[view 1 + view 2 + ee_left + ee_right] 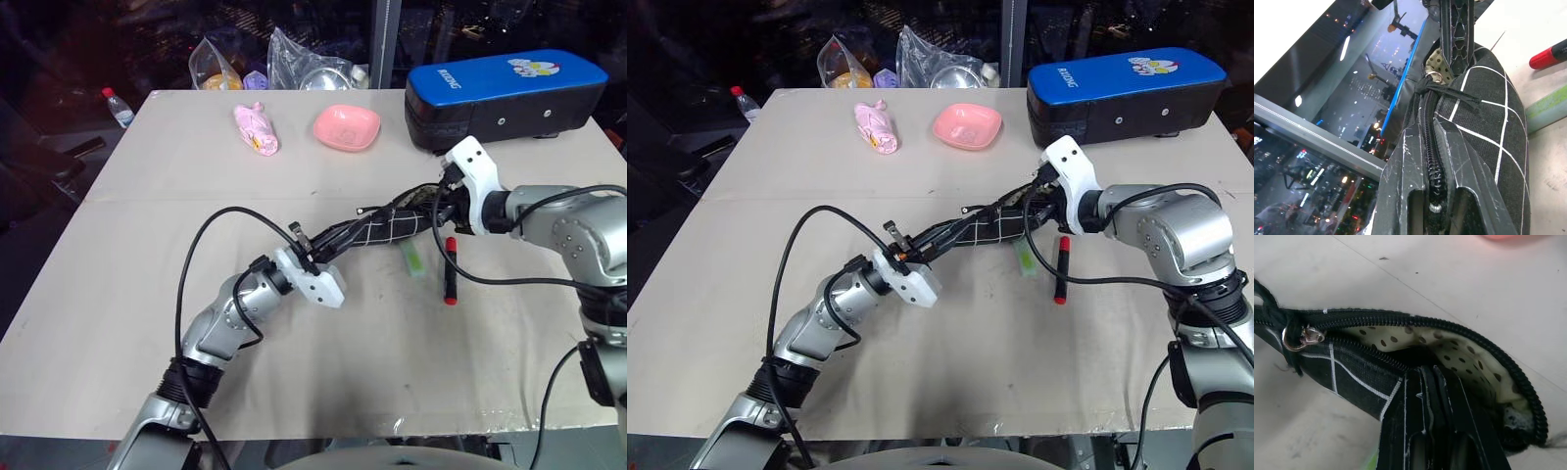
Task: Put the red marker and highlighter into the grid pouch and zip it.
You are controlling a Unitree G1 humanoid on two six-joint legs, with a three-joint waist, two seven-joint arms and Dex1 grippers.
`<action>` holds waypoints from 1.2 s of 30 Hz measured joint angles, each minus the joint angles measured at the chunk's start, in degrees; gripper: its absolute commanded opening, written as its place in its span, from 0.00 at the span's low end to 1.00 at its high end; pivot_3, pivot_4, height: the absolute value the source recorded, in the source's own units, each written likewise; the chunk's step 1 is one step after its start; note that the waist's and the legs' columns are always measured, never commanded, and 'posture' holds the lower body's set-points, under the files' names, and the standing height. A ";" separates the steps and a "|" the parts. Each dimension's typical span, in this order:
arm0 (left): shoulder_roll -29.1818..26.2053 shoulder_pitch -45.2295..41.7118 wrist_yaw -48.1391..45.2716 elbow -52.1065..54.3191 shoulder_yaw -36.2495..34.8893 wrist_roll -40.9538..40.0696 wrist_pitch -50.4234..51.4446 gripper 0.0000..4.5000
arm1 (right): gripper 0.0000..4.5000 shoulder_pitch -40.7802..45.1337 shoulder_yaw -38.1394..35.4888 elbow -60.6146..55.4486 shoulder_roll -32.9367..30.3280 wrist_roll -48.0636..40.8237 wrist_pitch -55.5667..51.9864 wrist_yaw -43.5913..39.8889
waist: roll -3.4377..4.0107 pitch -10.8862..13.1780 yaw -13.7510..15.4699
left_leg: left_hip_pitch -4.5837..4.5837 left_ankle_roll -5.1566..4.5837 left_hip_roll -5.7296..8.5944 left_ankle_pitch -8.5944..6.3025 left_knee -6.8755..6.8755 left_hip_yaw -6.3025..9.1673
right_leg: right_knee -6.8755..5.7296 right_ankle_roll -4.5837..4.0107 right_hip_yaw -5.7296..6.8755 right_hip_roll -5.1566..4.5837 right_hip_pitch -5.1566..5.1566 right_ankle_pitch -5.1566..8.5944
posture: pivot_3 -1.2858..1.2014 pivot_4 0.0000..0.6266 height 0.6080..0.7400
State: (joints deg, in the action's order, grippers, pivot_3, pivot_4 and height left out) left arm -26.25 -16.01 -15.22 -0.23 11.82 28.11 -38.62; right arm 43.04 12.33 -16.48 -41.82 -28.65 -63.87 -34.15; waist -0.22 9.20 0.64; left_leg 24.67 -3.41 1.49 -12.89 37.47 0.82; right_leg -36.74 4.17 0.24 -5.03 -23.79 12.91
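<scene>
Both grippers hold the grid pouch (pixel 377 230), black with white lines, stretched between them just above the table. My left gripper (pixel 312 257) is shut on the pouch's closed zipper end (pixel 1436 196). At the other end, my right gripper (pixel 446 201) is shut on one lip of the open mouth, where the dotted cream lining (pixel 1449 347) shows. The metal zipper pull (pixel 1308 335) sits partway along the zipper. On the table below the pouch's right end lie the light-green highlighter (pixel 413 259) and, beside it, the red marker (pixel 451 269).
A big blue-topped black case (pixel 505 93) stands at the back right. A pink bowl (pixel 346 127) and a pink soft item (pixel 257 129) sit at the back middle. Plastic bags (pixel 279 61) and a small bottle (pixel 118 106) lie at the far edge.
</scene>
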 measured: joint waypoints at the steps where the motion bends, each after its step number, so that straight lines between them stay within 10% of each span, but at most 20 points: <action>1: -0.05 0.00 0.44 0.00 -0.03 0.20 -0.34 0.00 | 0.01 -0.13 2.26 -0.25 -1.29 2.15 3.83 -2.14 | 0.00 0.00 0.00 | 0.00 0.00 0.01 0.00 0.00 -0.01 | 0.01 0.00 0.00 0.00 0.00 0.00 | 0.52 0.24 0.91; 15: -1.28 -1.81 8.54 2.03 -4.10 6.82 -1.64 0.00 | 0.01 0.95 14.40 8.34 0.44 24.66 40.70 -16.69 | -0.01 0.01 0.06 | -0.02 0.04 0.03 0.03 0.02 -0.02 | -0.02 0.03 -0.01 0.08 0.00 -0.01 | 0.52 0.24 0.91; 26: -2.04 -1.65 9.30 2.03 -4.72 7.50 -1.12 0.00 | 0.99 2.95 13.96 12.80 7.81 29.94 45.22 -18.02 | -0.01 0.01 0.09 | -0.03 0.08 0.04 0.05 0.02 0.01 | -0.06 0.04 0.00 0.08 0.00 -0.02 | 0.52 0.24 0.91; 36: -2.07 -0.13 9.01 2.03 -4.59 5.54 -0.38 0.00 | 0.99 3.22 13.37 13.05 9.55 30.57 44.13 -18.58 | -0.01 0.01 0.05 | -0.04 0.10 0.06 0.06 0.02 0.04 | -0.09 0.04 0.00 0.07 -0.01 -0.02 | 0.52 0.24 0.91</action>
State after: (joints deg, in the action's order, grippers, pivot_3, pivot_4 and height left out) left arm -28.32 -16.14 -6.21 1.80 7.22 33.65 -39.00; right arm 46.25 25.70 -3.44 -32.27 1.92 -19.74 -52.73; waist -0.22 9.21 0.69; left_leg 24.63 -3.31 1.56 -12.83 37.49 0.86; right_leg -36.83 4.21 0.24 -4.96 -23.80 12.88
